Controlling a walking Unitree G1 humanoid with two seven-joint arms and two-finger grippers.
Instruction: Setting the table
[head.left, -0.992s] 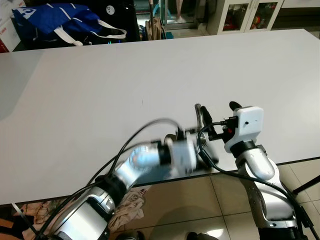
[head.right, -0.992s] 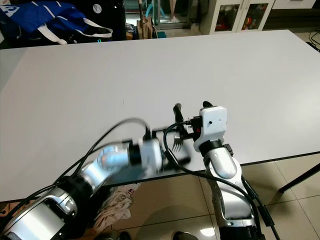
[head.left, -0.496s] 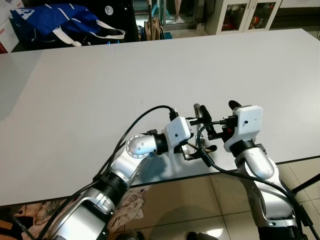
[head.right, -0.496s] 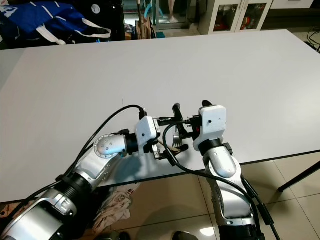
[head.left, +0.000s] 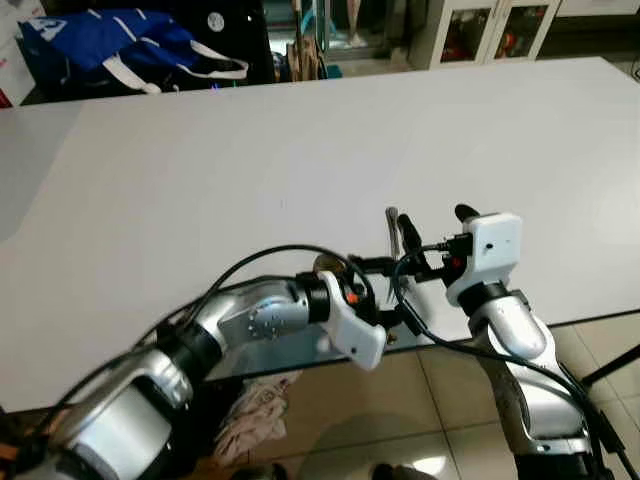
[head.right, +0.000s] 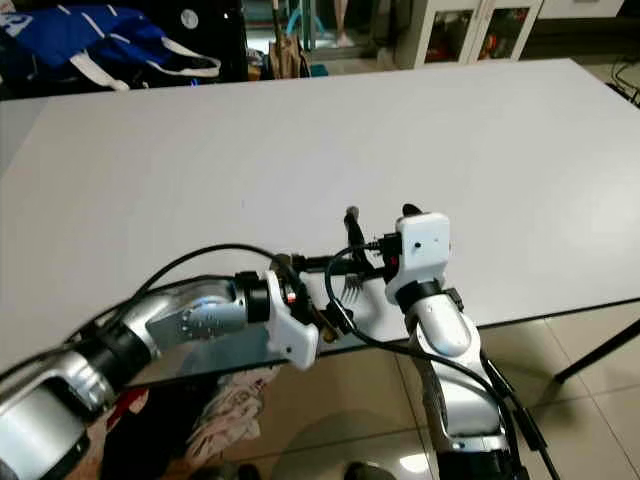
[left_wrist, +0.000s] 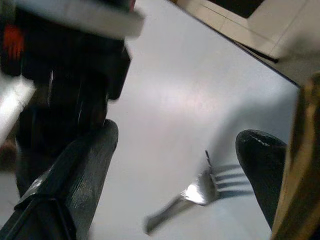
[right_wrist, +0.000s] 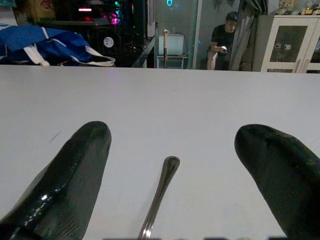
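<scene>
Since a moment ago the left gripper (head.right: 325, 325) has swung lower, toward the near edge of the surface (head.right: 200, 150). Its fingers (left_wrist: 80, 175) are spread wide and it carries a wooden spoon. The right gripper (head.right: 378, 215) hovers with fingers equally wide, empty, straddling the fork (head.right: 349, 285), which lies flat near the edge. The pick-up seems to be the step in hand; next, one gripper should lower and close on the handle.

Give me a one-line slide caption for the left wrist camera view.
Left claw, open, hovers above a fork lying on the white table.
</scene>
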